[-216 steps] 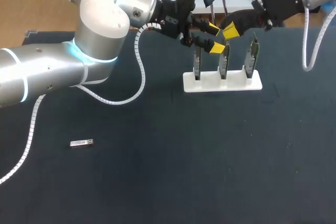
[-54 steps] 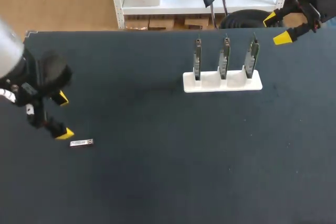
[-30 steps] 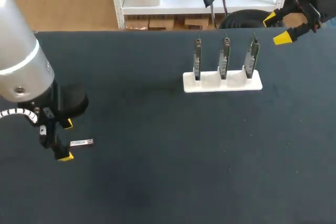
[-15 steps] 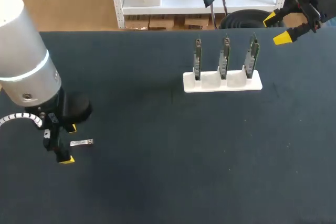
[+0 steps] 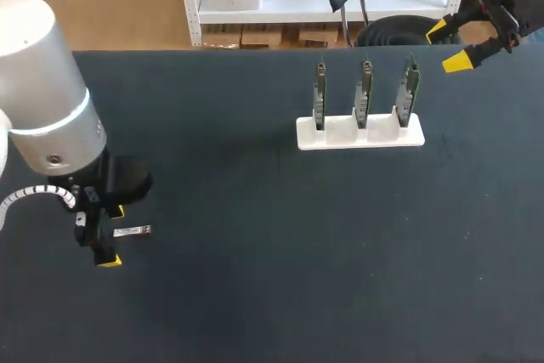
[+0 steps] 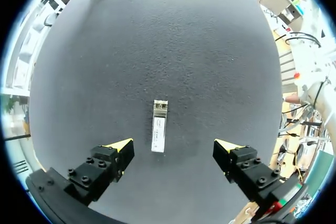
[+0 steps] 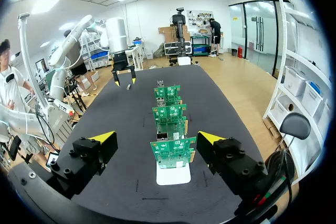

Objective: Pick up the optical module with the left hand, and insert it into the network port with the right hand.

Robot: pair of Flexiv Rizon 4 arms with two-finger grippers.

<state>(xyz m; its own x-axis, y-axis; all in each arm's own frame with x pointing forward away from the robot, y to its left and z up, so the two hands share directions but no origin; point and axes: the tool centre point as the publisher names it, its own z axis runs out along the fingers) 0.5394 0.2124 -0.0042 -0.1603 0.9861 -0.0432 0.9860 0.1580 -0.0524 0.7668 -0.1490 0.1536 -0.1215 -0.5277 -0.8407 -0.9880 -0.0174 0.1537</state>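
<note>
The left jaws stand wide, their yellow fingertips (image 6: pixel 122 146) on either side of the small silver rectangular optical module (image 6: pixel 159 126) without touching it. The module lies flat on the dark surface (image 5: pixel 255 235). The right jaws, also wide, hang by the far right edge, facing the white holder (image 7: pixel 173 174) of three upright green circuit boards (image 7: pixel 174 152).
</note>
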